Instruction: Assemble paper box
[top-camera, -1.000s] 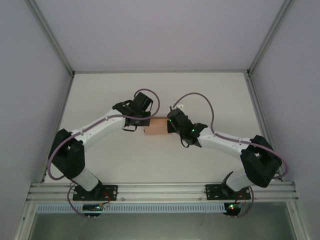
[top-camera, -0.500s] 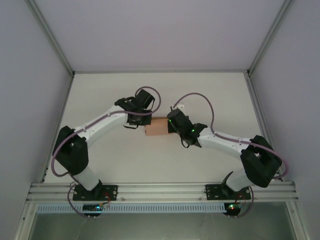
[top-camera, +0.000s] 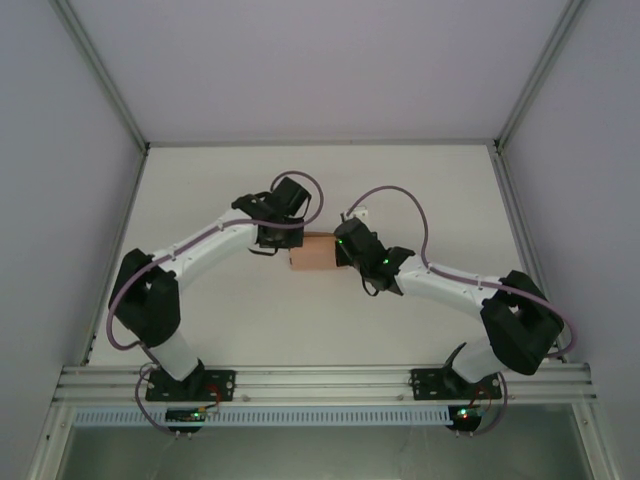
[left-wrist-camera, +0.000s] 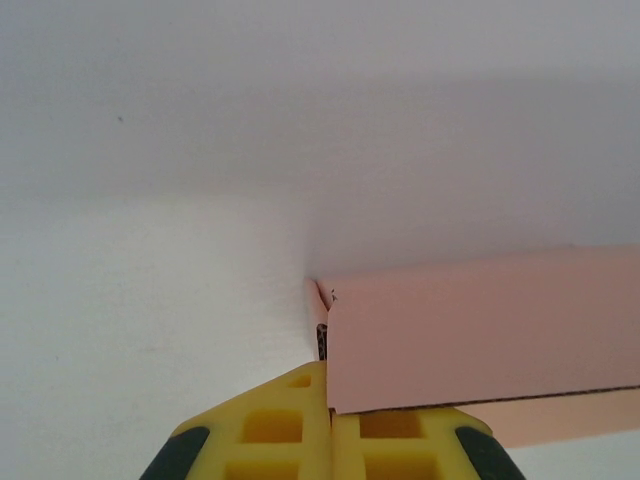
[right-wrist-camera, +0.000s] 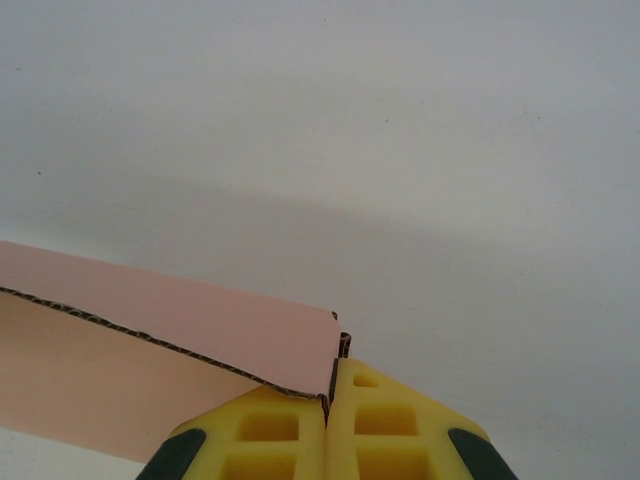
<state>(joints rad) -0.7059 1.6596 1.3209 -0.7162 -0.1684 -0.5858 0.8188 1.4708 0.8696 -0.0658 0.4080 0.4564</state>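
Spanning the middle of the white counter (top-camera: 320, 330), the left arm (top-camera: 200, 245) and the right arm (top-camera: 450, 285) meet over the paper box (top-camera: 312, 253), which sits between their wrists near the centre of the surface. Compared with the top views from a second and half a second back, the left arm has drawn its elbow inward and carried its wrist slightly toward the far side. The right arm has kept its pose and the box has barely shifted. I take this as a fold being worked at the left end of the card while the right end serves as an anchor, so assembly looks to be under way rather than done. In its wrist view the left hand (left-wrist-camera: 330, 425) is clenched on a corner of the pink card, its yellow pads (left-wrist-camera: 275, 430) pressed together on the edge. The right hand (right-wrist-camera: 327, 420) is likewise clenched on the corner of a flap at the opposite end
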